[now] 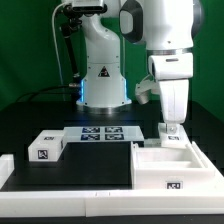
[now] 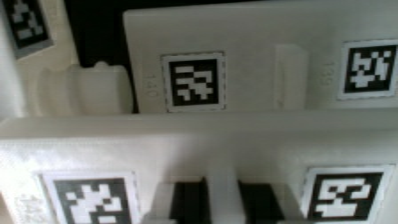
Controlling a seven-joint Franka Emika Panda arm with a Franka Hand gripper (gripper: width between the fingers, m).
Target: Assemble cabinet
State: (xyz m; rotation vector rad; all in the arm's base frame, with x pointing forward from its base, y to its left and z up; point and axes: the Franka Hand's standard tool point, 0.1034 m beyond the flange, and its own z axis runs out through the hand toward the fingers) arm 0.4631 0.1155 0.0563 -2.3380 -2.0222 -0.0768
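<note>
The large white cabinet body (image 1: 170,166) lies open-side up at the front on the exterior view's right. My gripper (image 1: 171,124) hangs straight down just behind it, over a small white tagged panel (image 1: 172,134). In the wrist view the two dark fingers (image 2: 189,202) stand close on either side of a narrow white strip of that panel (image 2: 222,170), with its tags on both sides. The jaws look shut on the panel. Beyond it, another white tagged panel with a raised strip is in view. Another white tagged block (image 1: 46,148) lies on the exterior view's left.
The marker board (image 1: 100,133) lies flat in the middle of the black table, in front of the robot base (image 1: 103,90). A low white rim (image 1: 60,186) runs along the table's front and left edges.
</note>
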